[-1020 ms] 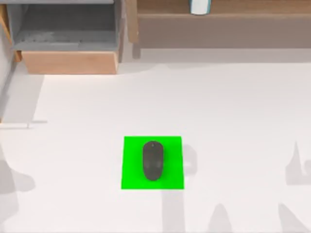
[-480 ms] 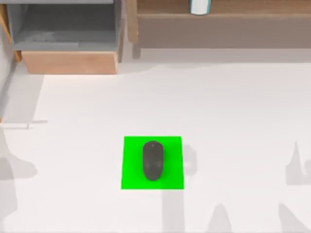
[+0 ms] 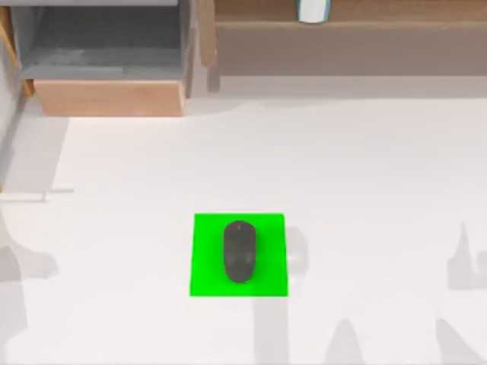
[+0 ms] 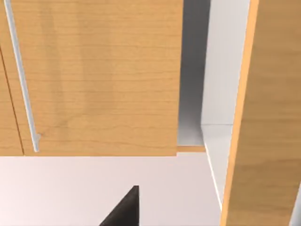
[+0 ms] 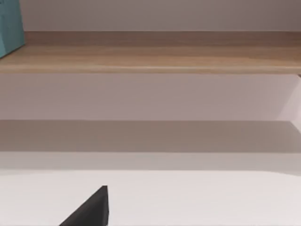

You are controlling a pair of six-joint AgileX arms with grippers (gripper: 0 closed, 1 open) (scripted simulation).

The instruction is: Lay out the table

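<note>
The white table (image 3: 365, 175) spreads across the top view. On it, a little left of centre toward the front, lies a bright green square mat (image 3: 204, 283), and a black computer mouse (image 3: 239, 252) rests lengthwise in the mat's middle. A dark bit of my left gripper (image 4: 124, 210) shows low in the left wrist view, above the white tabletop and facing a tan wooden panel (image 4: 94, 75). A dark bit of my right gripper (image 5: 89, 209) shows in the right wrist view, over the table and facing a wooden shelf board (image 5: 150, 56).
A tan drawer unit (image 3: 110, 97) with a grey hollow stands at the back left. A long wooden shelf (image 3: 350, 46) runs along the back right, carrying a white and teal cup (image 3: 313, 10). A teal object (image 5: 10, 28) sits on the shelf in the right wrist view.
The soft shadow at the table's left edge has shifted slightly. The mouse and the mat have not moved.
</note>
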